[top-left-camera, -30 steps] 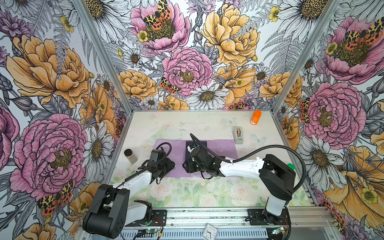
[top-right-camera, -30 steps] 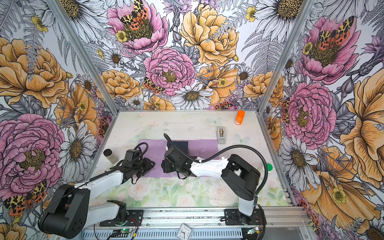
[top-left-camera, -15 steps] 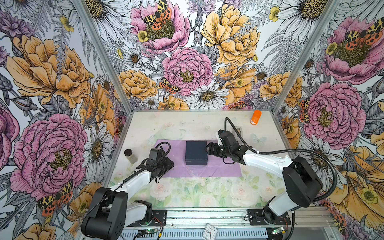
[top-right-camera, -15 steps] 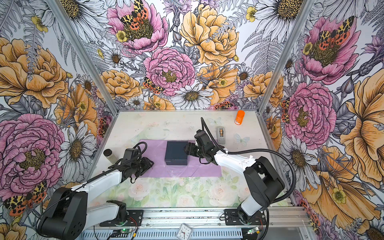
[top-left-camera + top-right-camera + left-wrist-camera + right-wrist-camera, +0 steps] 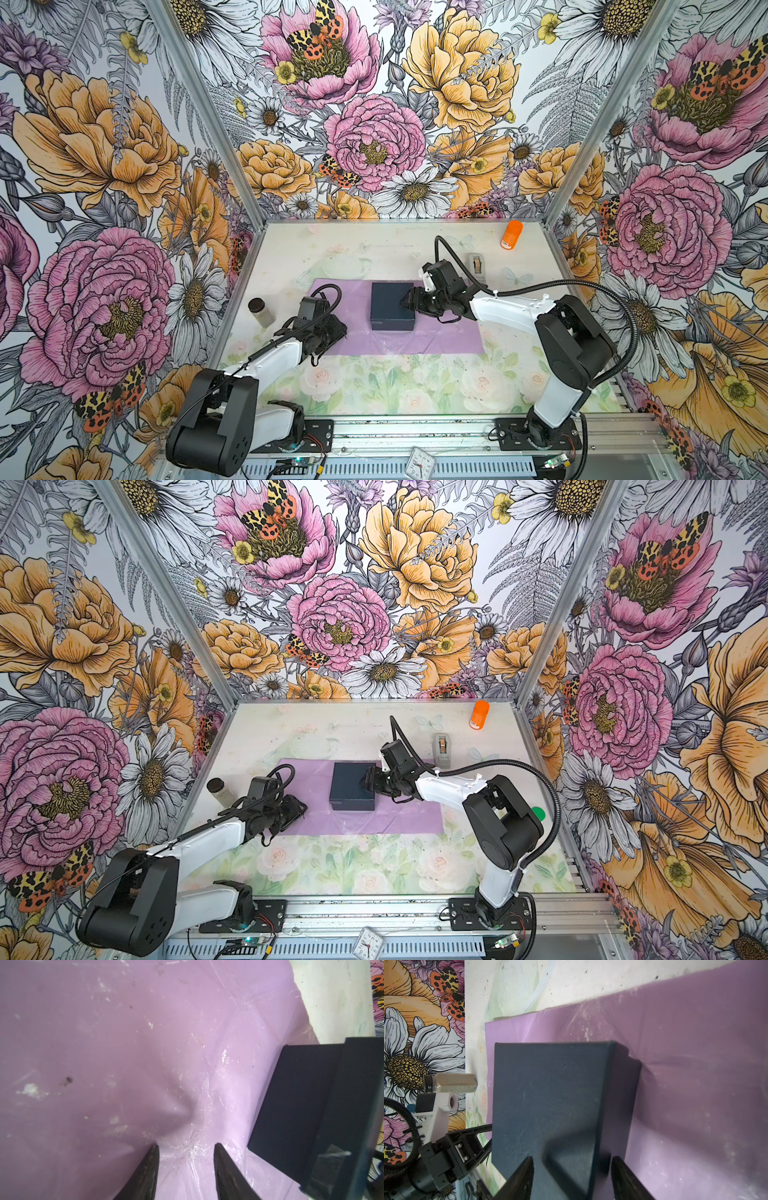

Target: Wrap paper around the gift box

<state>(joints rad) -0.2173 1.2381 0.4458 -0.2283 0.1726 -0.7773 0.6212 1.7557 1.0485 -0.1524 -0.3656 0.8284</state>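
The dark navy gift box (image 5: 392,305) (image 5: 353,785) sits on the far middle of the lilac paper (image 5: 399,338) (image 5: 374,820), which lies flat on the table. My right gripper (image 5: 408,300) (image 5: 366,781) is at the box's right edge. In the right wrist view it (image 5: 572,1167) is open, one finger over the lid of the box (image 5: 546,1095), the other beside its wall above the paper (image 5: 695,1084). My left gripper (image 5: 338,328) (image 5: 301,808) is open, low over the paper's left part (image 5: 104,1053), its tips (image 5: 187,1147) astride a creased patch, the box (image 5: 301,1105) off to one side.
A small jar with a dark lid (image 5: 261,311) (image 5: 220,791) stands left of the paper. A grey tape dispenser (image 5: 478,266) (image 5: 442,750) and an orange cylinder (image 5: 512,235) (image 5: 479,715) lie at the back right. A green disc (image 5: 538,812) shows behind the right arm.
My right arm swung from across the box's near-left side round to its right, then moved in onto the box's right edge. The box and the left gripper have hardly moved.
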